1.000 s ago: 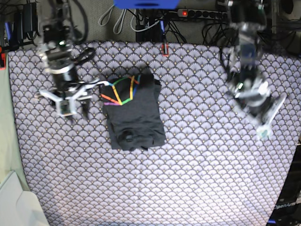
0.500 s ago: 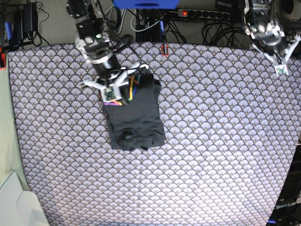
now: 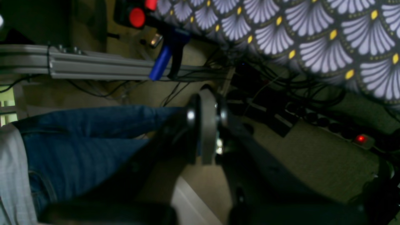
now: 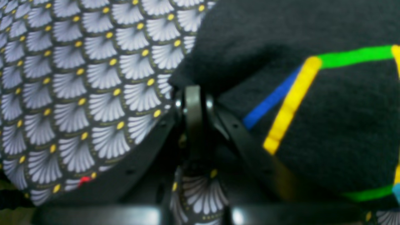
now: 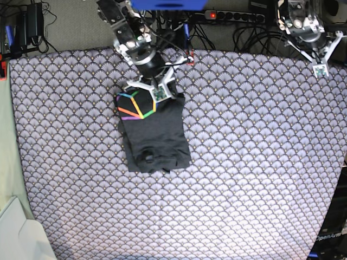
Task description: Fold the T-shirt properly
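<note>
A purple-white scallop-patterned cloth [image 5: 260,162] is covering the table. A power strip [image 5: 233,15] with a red light glowing is lying behind it among black cables [image 5: 255,35]. Jeans-clad legs [image 3: 93,134] are showing in the left wrist view.

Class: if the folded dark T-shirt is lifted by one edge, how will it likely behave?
The T-shirt would probably flop and unfold: its soft knit layers already bulge and crease in the right wrist view. It seems light. It may drag rather than slide on the patterned cloth, fabric against fabric.
</note>
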Controlling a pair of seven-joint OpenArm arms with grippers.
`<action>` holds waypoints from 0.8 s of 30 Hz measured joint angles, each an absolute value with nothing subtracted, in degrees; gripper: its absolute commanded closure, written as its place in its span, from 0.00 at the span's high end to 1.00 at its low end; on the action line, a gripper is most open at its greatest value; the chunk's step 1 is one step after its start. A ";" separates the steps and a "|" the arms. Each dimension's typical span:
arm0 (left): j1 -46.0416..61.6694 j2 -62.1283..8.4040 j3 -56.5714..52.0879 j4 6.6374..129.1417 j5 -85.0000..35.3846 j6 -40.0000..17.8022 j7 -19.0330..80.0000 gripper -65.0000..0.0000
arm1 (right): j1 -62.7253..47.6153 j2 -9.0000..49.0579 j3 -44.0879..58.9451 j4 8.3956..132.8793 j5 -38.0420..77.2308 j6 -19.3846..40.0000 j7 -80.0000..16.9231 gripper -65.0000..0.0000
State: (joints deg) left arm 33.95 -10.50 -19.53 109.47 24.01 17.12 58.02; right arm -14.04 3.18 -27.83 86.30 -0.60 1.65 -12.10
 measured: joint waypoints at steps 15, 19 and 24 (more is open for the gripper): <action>36.05 -14.09 -13.96 103.61 16.21 17.47 51.79 0.00 | -24.53 11.18 -27.20 102.91 -1.34 0.78 -11.75 0.00; 36.40 -13.21 -8.54 96.95 12.88 16.97 46.48 0.00 | -27.51 13.56 -24.36 103.15 -4.23 -6.68 -12.14 0.00; 36.62 -13.47 -5.50 91.94 6.24 17.30 41.67 0.00 | -32.25 15.55 -21.04 103.20 -4.05 -6.52 -11.46 0.00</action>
State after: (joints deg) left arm 36.62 -13.47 -5.50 91.94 6.24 17.30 41.67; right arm -32.25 15.55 -21.04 103.20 -4.05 -6.52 -11.46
